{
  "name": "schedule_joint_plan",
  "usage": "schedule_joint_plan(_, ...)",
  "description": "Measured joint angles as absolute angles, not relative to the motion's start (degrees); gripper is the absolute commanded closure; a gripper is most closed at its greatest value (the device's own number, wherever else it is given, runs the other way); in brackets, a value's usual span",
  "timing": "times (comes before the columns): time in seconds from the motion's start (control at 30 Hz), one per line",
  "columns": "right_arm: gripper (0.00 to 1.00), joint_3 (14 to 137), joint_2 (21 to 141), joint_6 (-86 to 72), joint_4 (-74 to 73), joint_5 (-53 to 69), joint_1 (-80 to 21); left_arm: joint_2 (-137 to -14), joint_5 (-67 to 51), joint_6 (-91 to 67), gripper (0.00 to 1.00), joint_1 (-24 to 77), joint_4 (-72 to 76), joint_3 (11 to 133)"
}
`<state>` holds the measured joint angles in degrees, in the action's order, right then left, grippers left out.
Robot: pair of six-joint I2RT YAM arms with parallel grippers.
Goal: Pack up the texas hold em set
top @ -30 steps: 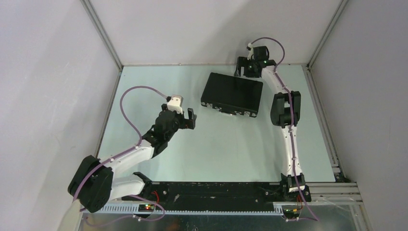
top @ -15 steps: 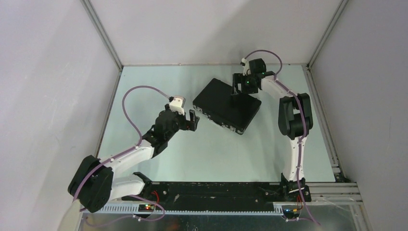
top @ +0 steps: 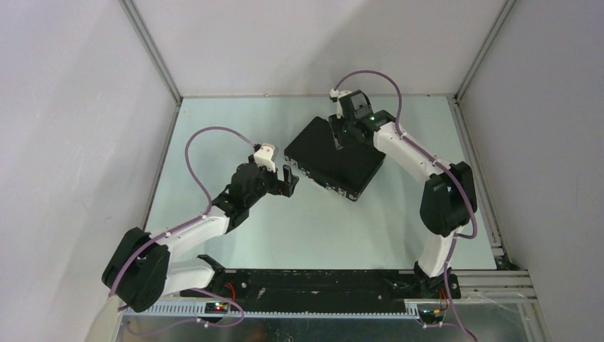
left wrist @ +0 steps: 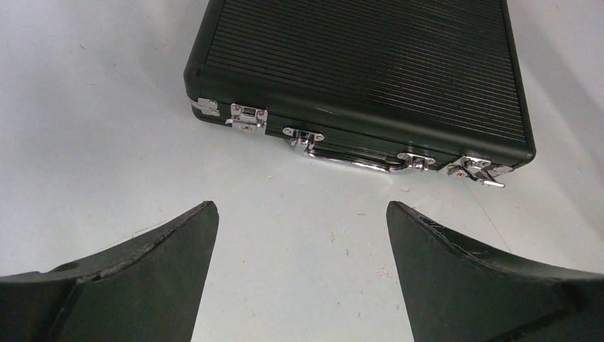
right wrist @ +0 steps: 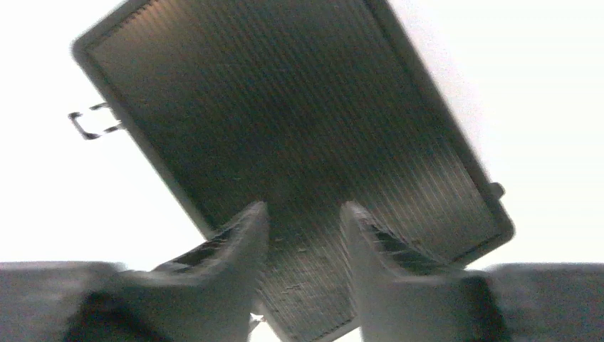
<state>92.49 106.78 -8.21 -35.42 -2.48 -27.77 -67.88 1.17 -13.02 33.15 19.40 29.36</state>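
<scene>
The texas hold em set shows only as a closed black ribbed briefcase [top: 335, 158], lying flat and turned at an angle on the table; chips, cards and dice are hidden. In the left wrist view the briefcase [left wrist: 363, 64] faces me with its silver handle [left wrist: 356, 161] and two latches. My left gripper [top: 288, 179] [left wrist: 300, 208] stands wide open just short of that side, with only bare table between its fingers. My right gripper [top: 340, 134] [right wrist: 304, 208] hovers over the far part of the briefcase lid [right wrist: 285, 107], fingers a narrow gap apart and holding nothing.
The pale green table [top: 342, 228] is boxed in by grey walls with aluminium rails [top: 153, 68] at left, back and right. Both arm bases sit on the black bar [top: 320, 281] at the near edge.
The briefcase has turned and slid left toward my left gripper. My right gripper has come from behind its far edge to over the lid, its jaws narrowing. The left gripper has edged closer.
</scene>
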Motion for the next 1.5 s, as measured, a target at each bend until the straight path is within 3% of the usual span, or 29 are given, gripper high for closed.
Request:
schedule_joint_plan(0.07, 0.99, 91.7, 105.5, -7.7, -35.4, -2.5, -29.5, -67.9, 0.8, -13.0, 0.04, 33.1, 19.4, 29.4)
schedule_joint_plan(0.1, 1.0, 91.4, 105.4, -7.8, -35.4, -2.4, -30.2, -67.9, 0.6, -13.0, 0.04, 33.1, 19.4, 29.4)
schedule_joint_plan(0.43, 1.0, 83.7, 108.7, -10.4, -34.0, 0.9, -31.2, -69.7, -3.7, -10.9, 0.03, 36.5, 20.0, 31.2)
schedule_joint_plan(0.73, 1.0, 83.0, 109.3, -12.3, -30.9, -0.1, -31.6, -73.7, -4.6, -9.8, 0.15, 41.0, 20.3, 34.1)
schedule_joint_plan(1.0, 1.0, 81.1, 107.6, -13.1, -29.7, -0.1, -31.6, -77.8, -0.5, -15.5, 0.16, 41.8, 19.6, 38.5)
schedule_joint_plan(1.13, 1.0, 78.8, 105.4, -13.6, -30.5, -0.3, -31.8, -81.7, -0.4, -16.8, 0.28, 41.8, 17.2, 43.6)
schedule_joint_plan(1.2, 1.0, 76.7, 103.5, -14.0, -30.9, 0.0, -31.9, -83.2, -1.5, -17.3, 0.45, 41.8, 16.8, 45.5)
schedule_joint_plan(1.3, 1.0, 73.6, 100.7, -14.6, -31.6, 1.0, -31.7, -85.1, -3.9, -18.7, 0.79, 42.1, 17.2, 46.6)
schedule_joint_plan(1.37, 1.0, 73.1, 100.5, -14.8, -31.4, 2.6, -31.1, -86.7, -5.4, -19.6, 0.93, 42.8, 18.3, 46.7)
schedule_joint_plan(1.5, 1.0, 72.4, 100.5, -15.7, -30.0, 6.2, -29.9, -91.3, -8.3, -21.4, 1.0, 45.5, 19.2, 47.9)
